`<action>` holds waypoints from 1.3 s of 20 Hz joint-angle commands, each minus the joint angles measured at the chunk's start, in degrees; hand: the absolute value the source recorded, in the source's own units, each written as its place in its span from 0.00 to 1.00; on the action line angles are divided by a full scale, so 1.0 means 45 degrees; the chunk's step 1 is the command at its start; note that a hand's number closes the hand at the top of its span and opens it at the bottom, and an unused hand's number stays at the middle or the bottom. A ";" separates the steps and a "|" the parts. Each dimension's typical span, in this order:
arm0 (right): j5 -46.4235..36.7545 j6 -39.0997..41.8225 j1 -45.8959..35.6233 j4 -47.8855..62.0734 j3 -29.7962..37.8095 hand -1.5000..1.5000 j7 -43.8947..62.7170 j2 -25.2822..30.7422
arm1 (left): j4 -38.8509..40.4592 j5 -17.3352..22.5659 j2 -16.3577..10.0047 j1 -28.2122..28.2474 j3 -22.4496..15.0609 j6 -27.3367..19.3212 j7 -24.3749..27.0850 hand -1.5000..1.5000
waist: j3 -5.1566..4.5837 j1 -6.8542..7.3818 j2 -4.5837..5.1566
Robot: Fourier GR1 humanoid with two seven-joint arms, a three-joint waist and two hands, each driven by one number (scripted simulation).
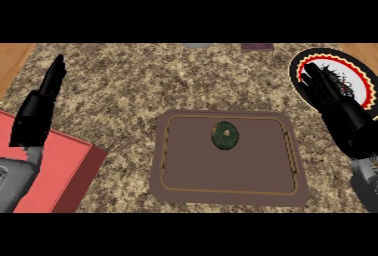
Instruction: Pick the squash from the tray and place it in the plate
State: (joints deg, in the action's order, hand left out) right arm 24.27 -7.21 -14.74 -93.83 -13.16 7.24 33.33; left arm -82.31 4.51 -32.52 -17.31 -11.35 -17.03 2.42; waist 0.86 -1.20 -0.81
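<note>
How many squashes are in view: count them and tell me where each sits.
1. The dark green squash lies on the brown tray, upper middle. The right hand covers part of the plate, so another could hide there.

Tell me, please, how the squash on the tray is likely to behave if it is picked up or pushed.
The squash looks rounded and oval, so a push would probably roll or rock it across the flat tray. Its compact shape suggests that it is stiff rather than floppy. Its dark rind looks smooth, so it may slip between fingers unless they curl well round it.
</note>
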 commanded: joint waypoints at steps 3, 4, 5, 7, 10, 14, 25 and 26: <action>0.1222 0.1876 -0.1084 -0.0242 -0.0601 1.00 -0.0281 -0.1046 | 0.0376 0.0555 0.1024 0.0589 -0.0187 -0.0064 -0.1256 0.50 | -0.0181 0.0528 0.0220; 0.1626 0.2322 -0.1519 -0.0359 -0.0873 1.00 -0.0248 -0.1369 | 0.0679 0.0655 0.1851 0.0986 -0.0567 -0.0435 -0.1486 0.50 | -0.0184 0.0712 0.0291; 0.1958 0.3021 -0.1578 -0.0231 -0.1158 1.00 -0.0777 -0.1754 | 0.0916 0.1036 0.1992 0.0928 -0.0353 -0.0423 -0.1965 0.50 | -0.0162 0.0868 0.0375; -0.2899 0.2609 -0.2834 -0.0873 -0.1135 1.00 -0.1178 0.1998 | 0.1017 0.1166 0.1958 0.1570 -0.0550 -0.0137 -0.1866 0.50 | -0.0663 0.0824 -0.0221; -0.6083 0.1824 -0.3246 -0.1048 -0.1706 1.00 -0.2389 0.2864 | 0.1238 0.1468 0.2583 0.1871 -0.0759 -0.0176 -0.2129 0.50 | -0.0344 0.0611 0.0063; -0.3193 -0.0443 -0.0174 0.1687 -0.1573 1.00 -0.4457 -0.2059 | 0.0668 0.1576 0.2880 0.2390 -0.0694 -0.0440 -0.2194 0.50 | -0.0089 0.0908 0.0462; -0.6146 0.2722 -0.1741 0.4018 -0.3102 0.00 -0.8343 -0.0372 | 0.0491 0.1391 0.3120 0.2627 -0.0662 -0.0514 -0.2640 0.50 | -0.0198 0.0578 0.0223; -0.6939 0.2113 -0.1695 0.4333 -0.3308 0.00 -0.8406 -0.0390 | -0.0087 0.1095 0.3114 0.2960 -0.0902 -0.0678 -0.2503 0.50 | -0.0189 0.0660 0.0188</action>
State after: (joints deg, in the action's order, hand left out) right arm 1.73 4.96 -20.09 -76.87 -25.65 -29.83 29.25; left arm -83.17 10.02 -20.44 -9.12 -12.41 -19.67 -7.44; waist 0.80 1.95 -0.11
